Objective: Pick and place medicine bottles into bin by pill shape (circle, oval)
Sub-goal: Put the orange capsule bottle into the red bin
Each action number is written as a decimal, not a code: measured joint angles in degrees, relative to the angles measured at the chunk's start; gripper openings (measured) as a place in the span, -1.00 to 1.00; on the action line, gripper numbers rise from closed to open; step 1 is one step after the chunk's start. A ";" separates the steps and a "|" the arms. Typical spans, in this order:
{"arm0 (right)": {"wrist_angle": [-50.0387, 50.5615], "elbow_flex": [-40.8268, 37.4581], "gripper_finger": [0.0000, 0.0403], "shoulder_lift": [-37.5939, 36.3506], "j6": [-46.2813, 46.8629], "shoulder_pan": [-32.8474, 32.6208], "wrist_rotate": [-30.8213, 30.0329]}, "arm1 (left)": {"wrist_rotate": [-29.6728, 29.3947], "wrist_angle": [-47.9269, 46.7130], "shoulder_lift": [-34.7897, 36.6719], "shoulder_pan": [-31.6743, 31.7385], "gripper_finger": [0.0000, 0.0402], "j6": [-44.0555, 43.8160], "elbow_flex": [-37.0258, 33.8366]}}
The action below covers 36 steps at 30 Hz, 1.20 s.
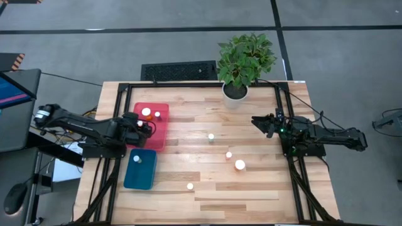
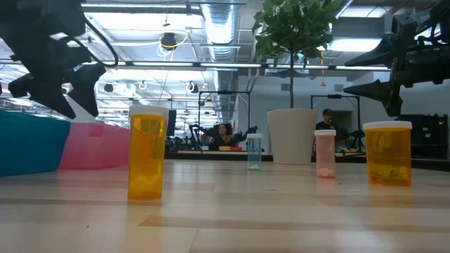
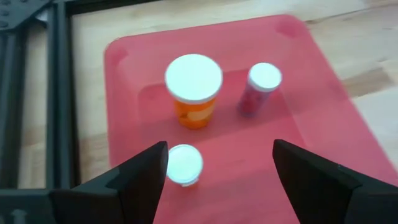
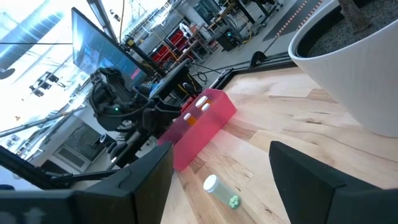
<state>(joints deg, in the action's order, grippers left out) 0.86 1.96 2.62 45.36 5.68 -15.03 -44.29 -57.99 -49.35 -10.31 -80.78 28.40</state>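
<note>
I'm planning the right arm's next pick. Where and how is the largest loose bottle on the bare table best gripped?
Grip the large bottle around its orange body just under the white cap, coming straight down from above. It stands upright, clear of the smaller bottle beside it, so open fingers probably fit either side. The right gripper is open.

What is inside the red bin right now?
Three white-capped bottles stand in the red bin: a wide orange one, a slim one and a small one. Pill shapes cannot be seen.

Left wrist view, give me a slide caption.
Open left gripper hovers over the red plastic tray holding three white-capped medicine bottles.
</note>
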 joint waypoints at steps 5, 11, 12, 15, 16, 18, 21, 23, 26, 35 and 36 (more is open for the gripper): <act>0.00 0.00 0.37 0.01 0.04 0.00 0.00 | 0.79 4.41 3.73 0.00 0.41 6.21 0.00; 0.00 0.00 0.37 0.01 0.07 0.00 0.00 | 1.25 20.36 7.14 0.00 0.41 20.18 0.00; 0.00 0.00 0.37 0.01 0.07 0.01 0.00 | 1.67 23.57 7.45 0.00 0.41 22.77 0.00; 0.00 0.00 0.37 0.01 0.09 0.00 0.00 | 3.46 34.01 7.48 0.00 0.41 29.91 0.00; -0.01 0.00 0.37 0.00 0.09 0.01 0.00 | 4.24 37.94 7.35 0.00 0.41 32.06 0.00; 0.00 0.00 0.37 0.00 0.11 0.01 0.00 | 6.08 47.12 6.15 -0.02 0.41 36.60 0.00; 0.00 0.00 0.37 0.00 0.11 0.01 0.00 | 9.71 60.24 3.19 -0.02 0.41 42.97 0.00; 0.00 0.00 0.37 0.00 0.11 0.00 0.00 | 11.80 68.64 0.33 -0.02 0.41 45.63 0.00; 0.00 0.00 0.37 0.01 0.14 0.01 0.00 | 14.71 73.46 -5.13 -0.02 0.41 48.33 2.26; -0.02 0.00 0.37 -0.01 0.29 0.00 0.00 | 21.60 66.67 -25.69 0.08 0.41 60.99 24.20; -0.02 0.00 0.37 -0.01 0.31 0.00 0.00 | 22.39 65.43 -28.15 0.20 0.41 63.07 27.23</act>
<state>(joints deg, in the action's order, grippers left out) 0.85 1.96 2.61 45.67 5.68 -15.03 -21.90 7.44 -77.50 -10.11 -17.71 55.64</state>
